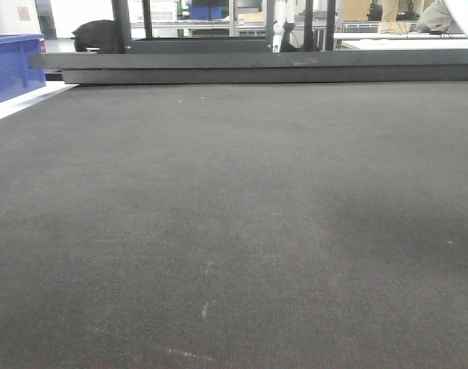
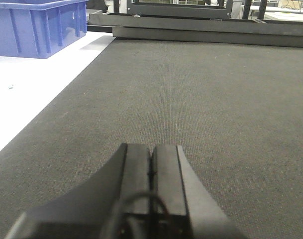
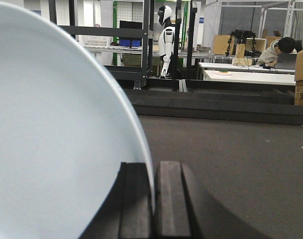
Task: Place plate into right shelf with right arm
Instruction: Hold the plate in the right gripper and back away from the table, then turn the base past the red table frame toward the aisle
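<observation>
Presently, as seen from the floor:

Item, plate [image 3: 56, 149]: white, smooth, held on edge. In the right wrist view it fills everything from 7 to 11 o'clock, and its rim curves down to 6 o'clock, where it enters the grip. Its broad face is turned towards 9 o'clock. Its plane runs straight ahead towards 12, in line with the fingers.

Item, right gripper [image 3: 153, 199]: both dark fingers pinch the plate's rim, one on each face, with only the thin edge between them.

Item, left gripper [image 2: 151, 169]: fingers pressed together on nothing, low over the mat [image 1: 234, 231]. A blue bin [image 2: 37, 27] stands at its 10 o'clock on a white surface [image 2: 22, 84].

Item, right shelf: no steel rack can be made out in any view. Only dark rails [image 3: 216, 107] cross at 12 o'clock beyond the mat.

Note on the coming move: the plate is already in the right arm, so that arm is the one to carry it, and the left is idle. The shelf presumably lies past 3 o'clock, on the plate's hidden back side. The carry therefore depends on swinging the plate that way. The wrist would probably have to roll so the upright plate meets the shelf lip flat rather than edge first.
</observation>
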{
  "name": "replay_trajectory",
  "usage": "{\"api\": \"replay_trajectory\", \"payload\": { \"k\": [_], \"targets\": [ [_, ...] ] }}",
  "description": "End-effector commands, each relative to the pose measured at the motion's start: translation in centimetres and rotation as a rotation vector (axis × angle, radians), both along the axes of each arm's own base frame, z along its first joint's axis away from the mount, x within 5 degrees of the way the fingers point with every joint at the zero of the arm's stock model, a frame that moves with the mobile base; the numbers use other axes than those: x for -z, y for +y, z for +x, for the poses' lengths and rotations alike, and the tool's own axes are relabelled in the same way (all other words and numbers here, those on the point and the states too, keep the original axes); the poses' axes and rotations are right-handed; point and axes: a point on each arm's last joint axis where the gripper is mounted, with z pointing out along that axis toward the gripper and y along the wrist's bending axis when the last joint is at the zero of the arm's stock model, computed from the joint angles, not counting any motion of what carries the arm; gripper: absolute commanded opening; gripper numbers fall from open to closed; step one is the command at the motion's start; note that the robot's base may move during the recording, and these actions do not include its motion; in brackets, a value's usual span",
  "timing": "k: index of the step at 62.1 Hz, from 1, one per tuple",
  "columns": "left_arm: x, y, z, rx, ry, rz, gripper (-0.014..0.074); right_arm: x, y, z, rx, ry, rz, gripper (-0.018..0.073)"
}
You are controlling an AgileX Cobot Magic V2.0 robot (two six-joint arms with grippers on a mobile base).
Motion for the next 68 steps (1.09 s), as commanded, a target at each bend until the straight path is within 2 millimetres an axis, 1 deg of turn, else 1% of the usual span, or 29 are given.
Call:
{"api": "replay_trajectory", "payload": {
  "k": [1, 68],
  "targets": [
    [-0.52, 0.1, -0.08, -0.009, -0.089, -0.018, -0.0128, -1.74, -0.1, -0.3, 0.014, -0.111, 0.001, 0.0057],
    [-0.52, 0.1, -0.08, -0.009, -0.089, -0.018, -0.0128, -1.74, -0.1, -0.3, 0.014, -0.111, 0.001, 0.0057]
  ]
}}
